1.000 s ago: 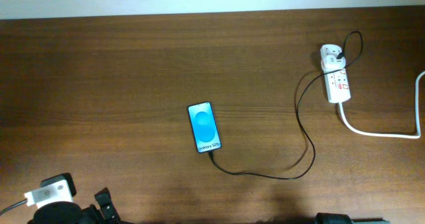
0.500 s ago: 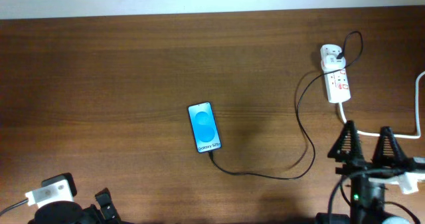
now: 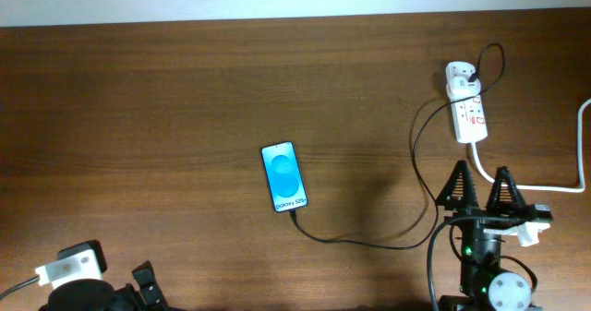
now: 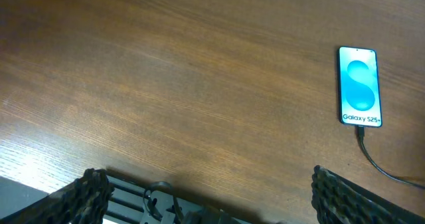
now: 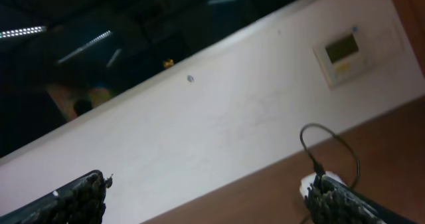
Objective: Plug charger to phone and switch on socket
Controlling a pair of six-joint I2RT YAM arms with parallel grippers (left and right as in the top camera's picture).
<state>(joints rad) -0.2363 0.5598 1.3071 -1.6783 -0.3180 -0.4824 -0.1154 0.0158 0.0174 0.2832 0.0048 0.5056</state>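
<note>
Both gape wide and empty: right hand [image 3: 479,169] hovers near the white power strip [image 3: 466,108], left hand [image 4: 206,174] over the brown wooden tabletop [image 3: 138,117]. The blue-lit black smartphone [image 3: 283,176] lies mid-tabletop, with the thin black charger cable [image 3: 420,163] meeting its lower edge.

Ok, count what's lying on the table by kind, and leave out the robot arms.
Phone: 1
Charger cable: 1
Socket strip: 1
Total: 3

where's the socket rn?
Overhead view: the socket lies at the table's far right near the back edge, just beyond the open right gripper, with the charger plug in its far end.
</note>
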